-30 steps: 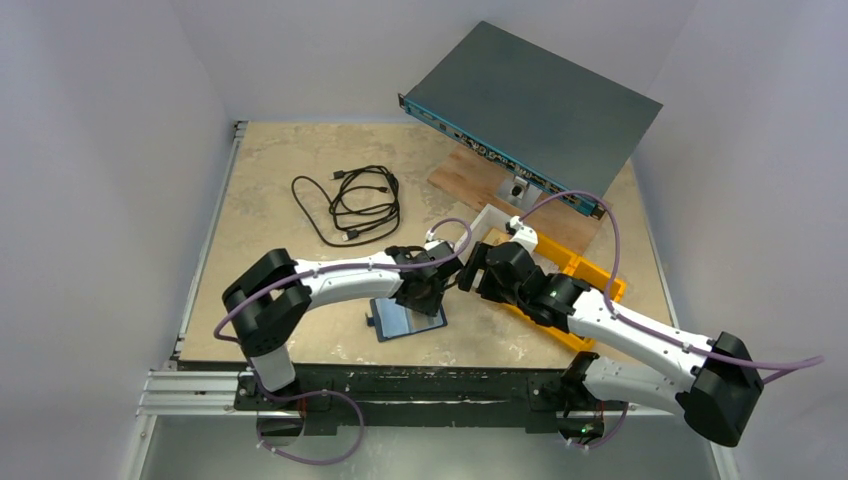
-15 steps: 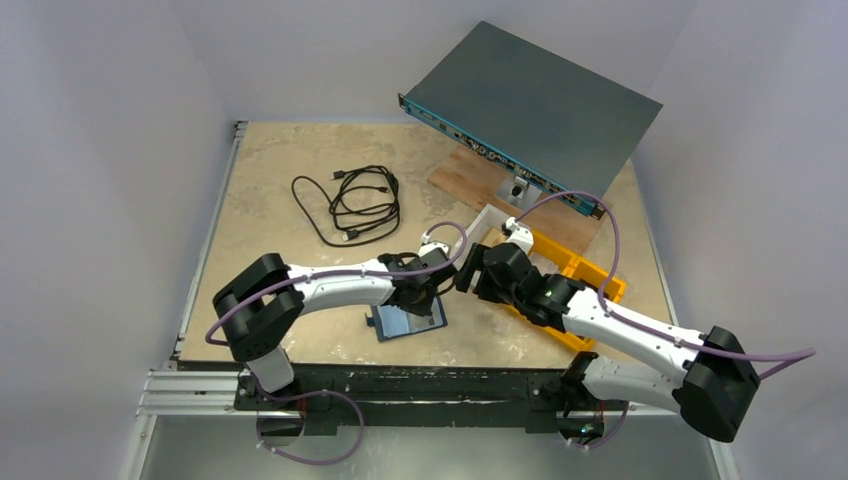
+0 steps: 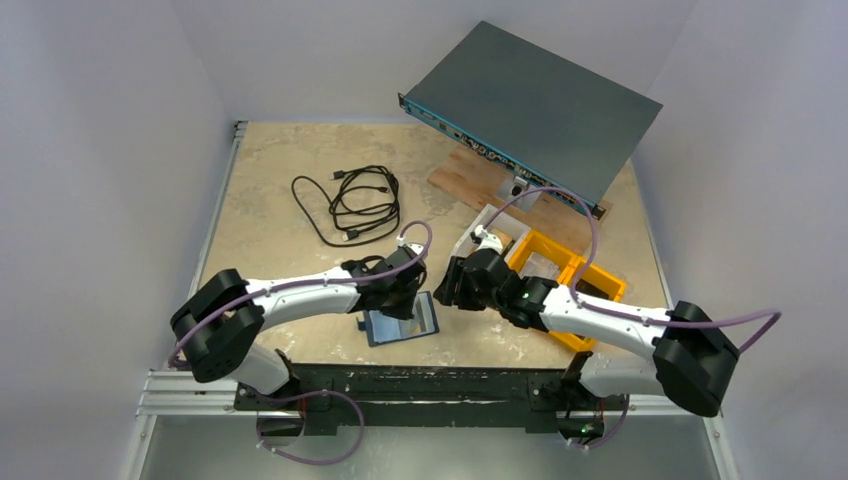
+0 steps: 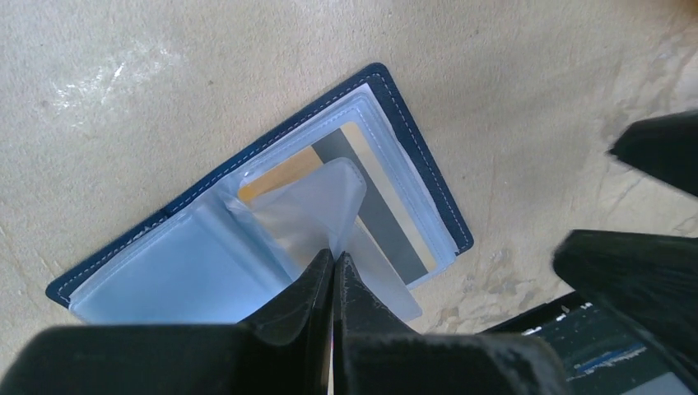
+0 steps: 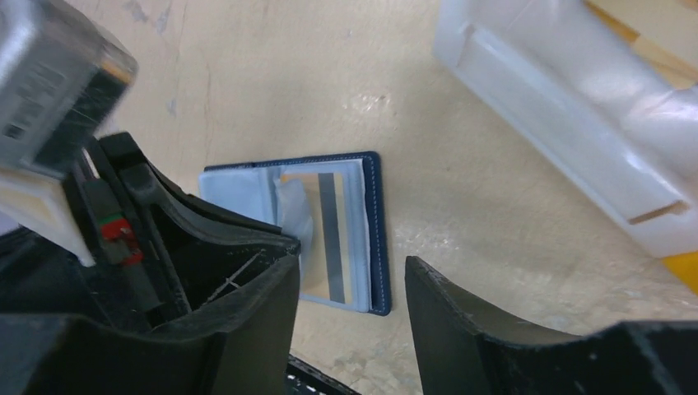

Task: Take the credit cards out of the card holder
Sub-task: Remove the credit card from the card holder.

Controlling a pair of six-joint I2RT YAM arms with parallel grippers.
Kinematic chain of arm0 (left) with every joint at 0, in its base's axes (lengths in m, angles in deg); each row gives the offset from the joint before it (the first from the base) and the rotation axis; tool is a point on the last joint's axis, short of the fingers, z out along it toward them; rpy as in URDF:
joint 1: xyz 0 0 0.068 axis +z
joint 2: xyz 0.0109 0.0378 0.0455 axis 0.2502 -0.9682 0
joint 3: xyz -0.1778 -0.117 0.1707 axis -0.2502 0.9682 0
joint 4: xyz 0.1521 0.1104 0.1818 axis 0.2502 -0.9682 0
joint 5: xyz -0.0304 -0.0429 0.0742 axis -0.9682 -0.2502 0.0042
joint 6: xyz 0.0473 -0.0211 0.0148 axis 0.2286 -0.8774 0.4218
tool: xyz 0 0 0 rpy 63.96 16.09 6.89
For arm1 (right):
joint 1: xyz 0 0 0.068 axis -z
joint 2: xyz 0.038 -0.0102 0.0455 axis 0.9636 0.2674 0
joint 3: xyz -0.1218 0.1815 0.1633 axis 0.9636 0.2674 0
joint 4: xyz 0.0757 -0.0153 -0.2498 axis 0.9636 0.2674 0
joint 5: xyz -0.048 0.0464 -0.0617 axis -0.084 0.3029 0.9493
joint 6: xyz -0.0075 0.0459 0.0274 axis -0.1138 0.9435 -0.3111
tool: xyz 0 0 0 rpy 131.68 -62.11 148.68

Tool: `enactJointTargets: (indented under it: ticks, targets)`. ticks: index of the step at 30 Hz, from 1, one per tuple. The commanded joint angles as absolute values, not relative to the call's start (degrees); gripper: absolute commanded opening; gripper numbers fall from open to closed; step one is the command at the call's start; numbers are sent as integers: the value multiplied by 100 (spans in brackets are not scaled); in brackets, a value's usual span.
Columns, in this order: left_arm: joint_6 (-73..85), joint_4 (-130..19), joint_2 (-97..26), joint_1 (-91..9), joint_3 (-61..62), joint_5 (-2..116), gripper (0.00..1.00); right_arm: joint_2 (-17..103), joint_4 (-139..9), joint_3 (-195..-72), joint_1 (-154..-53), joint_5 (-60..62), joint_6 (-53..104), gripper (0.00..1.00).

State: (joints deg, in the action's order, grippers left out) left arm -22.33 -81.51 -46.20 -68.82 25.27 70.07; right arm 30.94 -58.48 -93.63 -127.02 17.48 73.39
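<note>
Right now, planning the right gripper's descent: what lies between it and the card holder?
The right wrist view shows the left gripper between the right gripper and the card holder.

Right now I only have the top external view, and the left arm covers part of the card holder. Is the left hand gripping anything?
Observer: Yes. The left wrist view shows the left hand shut on a clear sleeve lifted from the open card holder.
Operator: Any card visible inside?
Observer: One gold card with a grey stripe, in the pocket under that sleeve.
Operator: And the other arm?
Observer: The right hand, in its own view, has its jaws apart with nothing between them.
</note>
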Motion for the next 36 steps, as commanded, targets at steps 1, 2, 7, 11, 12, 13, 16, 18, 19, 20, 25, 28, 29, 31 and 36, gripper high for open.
enactJointTargets:
  ticks: [1,2,7,11,12,13,16,18,19,20,25,28,29,31,36]
  targets:
    - [-2186,-7543,-4161,-6659,2812,6534,0,3412,-6319,-9424,-12861,1351,7258,48]
    - [-2171,-7447,-4084,-6633,2892,6380,0,3506,-6344,-9468,-12904,1338,7251,46]
    - [-2141,-7044,-3792,-6439,3263,6013,0,3927,-6552,-9574,-13028,1166,7317,40]
    - [-2132,-6904,-3662,-6345,3441,5877,0,4162,-6812,-9629,-13090,1059,7360,39]
    - [-2126,-6871,-3628,-6330,3474,5852,0,4222,-6818,-9664,-13118,1051,7356,37]
    - [-2124,-6840,-3611,-6321,3507,5833,0,4298,-6816,-9708,-13144,1049,7350,35]
    - [-2124,-6755,-3518,-6303,3607,5794,0,4495,-6845,-9839,-13232,1022,7336,33]
    - [-2132,-6739,-3446,-6295,3644,5789,0,4649,-6890,-9918,-13277,987,7335,29]
    - [-2132,-6754,-3412,-6287,3649,5786,0,4720,-6909,-9970,-13298,956,7332,28]
    - [-2132,-6784,-3385,-6283,3658,5794,0,4792,-6921,-10002,-13313,942,7343,27]
    - [-2139,-7085,-3175,-6261,3648,6017,12,4977,-7043,-10088,-13342,848,7376,24]
    - [-2164,-7440,-2987,-6259,3567,6256,18,5004,-7065,-10161,-13358,841,7359,24]
    - [-2180,-7617,-2888,-6257,3530,6379,18,5011,-7060,-10197,-13363,840,7348,24]
    - [-2224,-7982,-2710,-6262,3443,6669,20,5032,-7052,-10267,-13385,846,7324,24]
    - [-2394,-8947,-2258,-6261,3208,7365,27,5243,-7000,-10503,-13470,708,7238,24]
